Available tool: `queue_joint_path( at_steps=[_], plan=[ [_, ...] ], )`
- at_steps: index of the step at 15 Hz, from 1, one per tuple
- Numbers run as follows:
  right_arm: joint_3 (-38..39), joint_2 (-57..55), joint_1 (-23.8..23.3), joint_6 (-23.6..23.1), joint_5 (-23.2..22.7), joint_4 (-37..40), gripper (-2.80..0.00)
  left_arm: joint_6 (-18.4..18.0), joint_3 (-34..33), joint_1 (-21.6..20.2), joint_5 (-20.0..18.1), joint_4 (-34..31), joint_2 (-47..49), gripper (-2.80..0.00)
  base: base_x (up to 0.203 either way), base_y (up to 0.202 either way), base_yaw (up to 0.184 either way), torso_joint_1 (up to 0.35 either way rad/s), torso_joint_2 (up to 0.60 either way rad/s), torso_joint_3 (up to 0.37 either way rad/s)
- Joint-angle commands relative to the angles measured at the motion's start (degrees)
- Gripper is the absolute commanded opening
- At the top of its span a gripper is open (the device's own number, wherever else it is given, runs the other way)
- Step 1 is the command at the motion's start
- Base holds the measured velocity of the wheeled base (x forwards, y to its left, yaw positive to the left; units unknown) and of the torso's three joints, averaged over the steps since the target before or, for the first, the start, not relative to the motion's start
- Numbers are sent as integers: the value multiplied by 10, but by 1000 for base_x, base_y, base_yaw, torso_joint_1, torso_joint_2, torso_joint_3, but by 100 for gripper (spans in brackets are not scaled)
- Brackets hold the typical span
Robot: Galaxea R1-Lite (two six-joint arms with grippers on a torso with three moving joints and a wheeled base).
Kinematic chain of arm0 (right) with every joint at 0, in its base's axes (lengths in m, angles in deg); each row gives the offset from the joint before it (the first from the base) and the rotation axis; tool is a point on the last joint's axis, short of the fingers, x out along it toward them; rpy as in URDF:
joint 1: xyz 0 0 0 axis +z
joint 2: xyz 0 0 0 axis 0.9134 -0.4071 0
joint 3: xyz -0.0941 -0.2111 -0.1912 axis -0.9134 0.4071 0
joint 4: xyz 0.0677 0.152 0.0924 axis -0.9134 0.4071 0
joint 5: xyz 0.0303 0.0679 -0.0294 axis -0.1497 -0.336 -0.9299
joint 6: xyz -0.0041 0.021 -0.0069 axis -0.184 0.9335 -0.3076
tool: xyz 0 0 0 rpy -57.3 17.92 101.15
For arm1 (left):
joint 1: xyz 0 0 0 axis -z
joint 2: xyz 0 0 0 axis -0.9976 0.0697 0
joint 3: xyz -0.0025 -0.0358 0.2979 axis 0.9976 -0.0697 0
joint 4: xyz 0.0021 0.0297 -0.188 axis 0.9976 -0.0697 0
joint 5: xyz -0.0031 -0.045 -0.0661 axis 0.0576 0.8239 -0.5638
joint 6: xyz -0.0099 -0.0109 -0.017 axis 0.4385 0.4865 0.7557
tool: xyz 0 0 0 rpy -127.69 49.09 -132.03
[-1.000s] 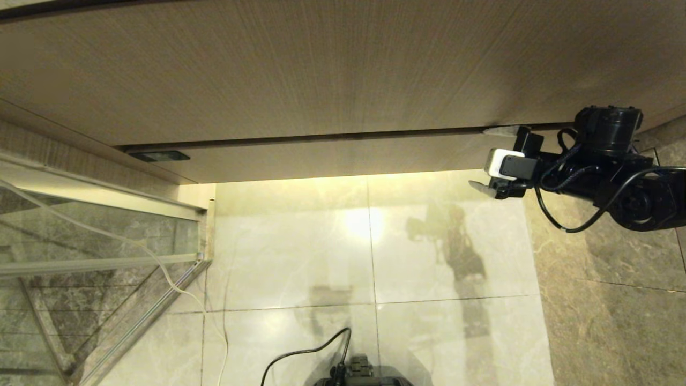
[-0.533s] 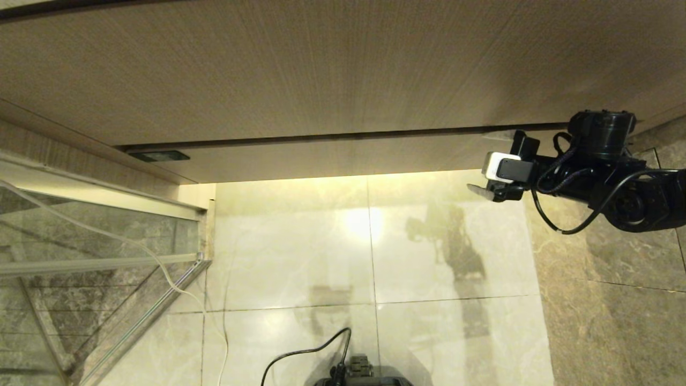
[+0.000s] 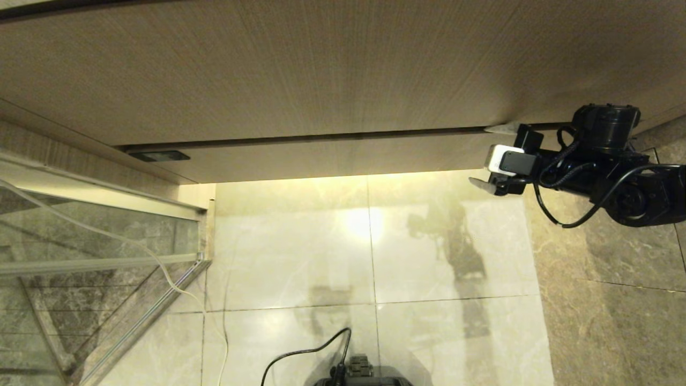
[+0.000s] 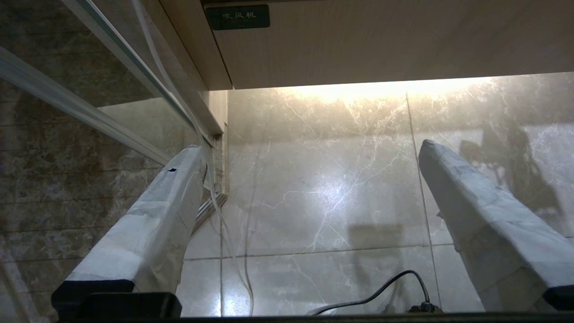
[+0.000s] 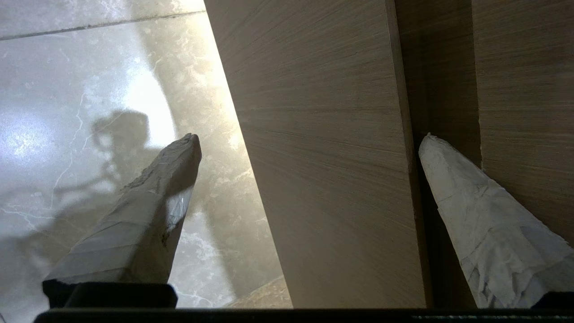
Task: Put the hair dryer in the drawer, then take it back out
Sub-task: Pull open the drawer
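The drawer [image 3: 332, 155] is the low, light wood-grain band under the taller panel, and its front is shut flush. My right gripper [image 3: 481, 156] is open at the drawer's right end and straddles the front. In the right wrist view the drawer front [image 5: 332, 157] fills the space between the jaws of the right gripper [image 5: 309, 143]. One finger [image 5: 471, 211] sits in the dark gap above the front, the other finger [image 5: 148, 206] hangs below it over the floor. The hair dryer is out of view. My left gripper [image 4: 314, 148] is open and empty, facing the floor.
A dark label plate [image 3: 159, 156] sits at the drawer's left end. A glass screen with a metal frame [image 3: 107, 262] stands on the left, with a thin white cord [image 3: 161, 268] running down beside it. Glossy marble floor [image 3: 300, 252] lies below. A black cable [image 3: 300, 354] curls at the bottom edge.
The right gripper has stayed nearly still at the drawer's right end. Its jaws stay open throughout.
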Motion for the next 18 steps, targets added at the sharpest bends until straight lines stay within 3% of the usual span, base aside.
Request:
queue_joint_path(
  at_steps=[1,11,18],
  plan=[
    [-2,-1,0,-3,0,-4,0,0,-23,0,0,1,0,0,0,0,0,0,0,0],
    [1,-21,-1,-4,-2,-4,0,1,-23,0,0,1,0,0,0,0,0,0,0,0],
    [18,-18,-4,-13,0,36,0,1,-23,0,0,1,0,0,0,0,0,0,0,0]
  ],
)
